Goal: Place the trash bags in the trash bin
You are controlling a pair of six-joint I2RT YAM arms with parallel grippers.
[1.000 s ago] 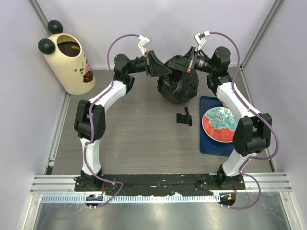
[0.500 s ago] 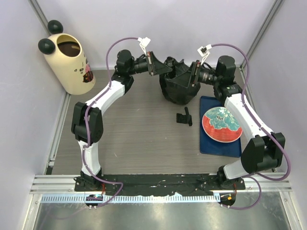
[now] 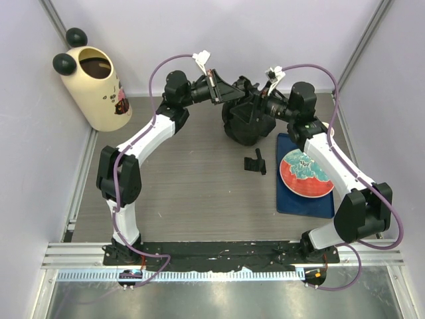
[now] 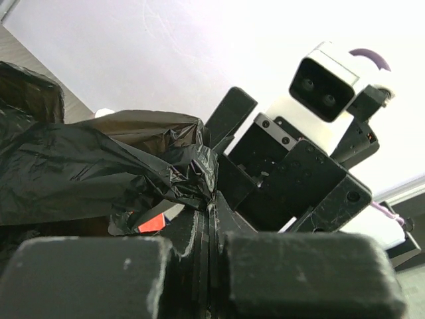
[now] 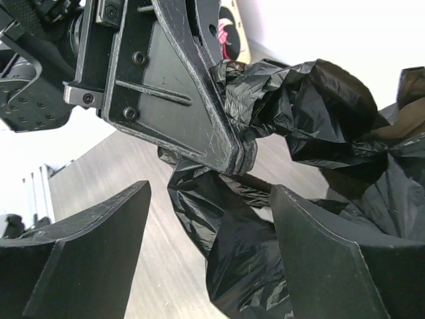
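Grey wood-grain surface (image 3: 186,179), pale lilac walls on three sides.

Trash bags (image 3: 247,123): one crumpled glossy black bundle at the far edge of the surface, well to the right of the trash bin (image 3: 93,90) and not in it. From above the bundle is a rough blob with no clear long axis. Only one part is stretched, a twisted neck pulled out of its top. That neck runs roughly left-right and points back toward the bin side. Can't tell whether the underside rests on the surface or hangs just off it.

Left claw (image 3: 229,93) has that neck. Left wrist view: fingers fully together (image 4: 209,206), plastic (image 4: 86,173) pinched right at the tips and trailing off to the left.

Right claw (image 3: 257,106) comes in from the side away from the bin, facing the left one across the top of the bundle. Right wrist view: fingers spread wide (image 5: 209,193), nothing clamped. The bag (image 5: 319,106) and the left claw's tip sit beyond the gap. Can't tell whether either finger touches plastic.

Bin stands upright at the far left, by the left wall. Mouth up, brown inside, two black ball ears on the rim, pink-and-black marks on the side toward the bag.

Right of the bin, nearer than the bundle: small black part (image 3: 255,163) lying loose on the surface. Further right, red-and-teal plate (image 3: 307,173) on a blue mat (image 3: 292,199).
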